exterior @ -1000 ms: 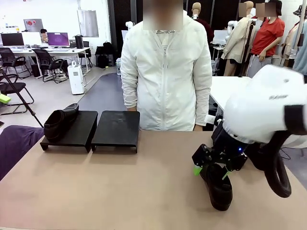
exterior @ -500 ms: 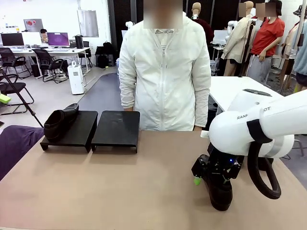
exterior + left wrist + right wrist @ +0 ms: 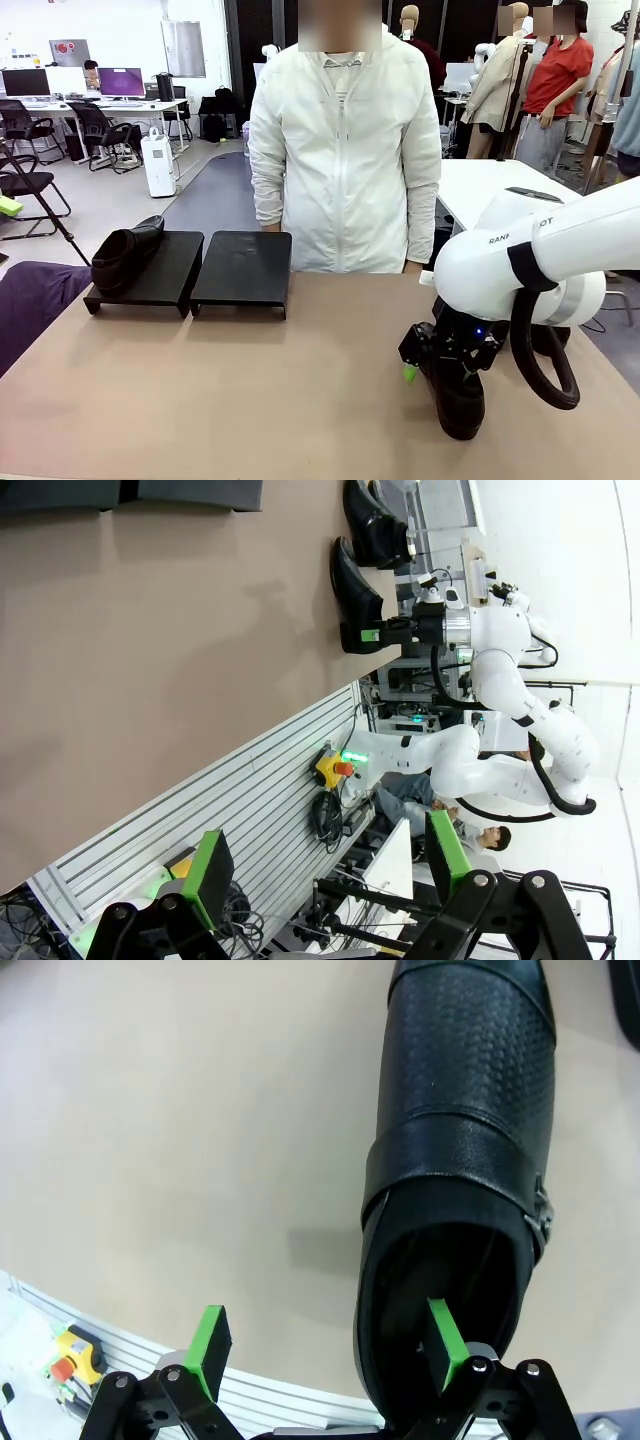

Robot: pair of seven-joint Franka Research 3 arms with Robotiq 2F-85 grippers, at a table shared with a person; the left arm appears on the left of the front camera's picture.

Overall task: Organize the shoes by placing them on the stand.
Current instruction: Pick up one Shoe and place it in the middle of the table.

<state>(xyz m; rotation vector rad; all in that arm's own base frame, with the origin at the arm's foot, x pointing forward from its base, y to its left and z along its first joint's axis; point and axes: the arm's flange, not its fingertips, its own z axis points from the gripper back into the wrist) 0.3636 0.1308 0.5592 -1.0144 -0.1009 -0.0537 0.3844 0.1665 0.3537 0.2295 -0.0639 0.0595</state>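
One shoe (image 3: 460, 405) lies on the table (image 3: 250, 400) at its right near side, heel toward the near edge; the right gripper (image 3: 437, 362) is low over its heel end, fingers spread, one green pad (image 3: 443, 1343) inside the shoe's opening, the other pad (image 3: 210, 1348) outside over bare table; the wall between them is not pinched. A second shoe (image 3: 125, 253) rests on the left part of the stand's left platform (image 3: 165, 275); the right platform (image 3: 243, 268), just beside it, is bare. In the left wrist view a third shoe (image 3: 378, 525) sits near the first, by the table's edge. The left gripper (image 3: 328, 865) hangs off the table's near side, fingers spread with nothing between them. A person (image 3: 345, 150) in a white jacket stands at the far side.
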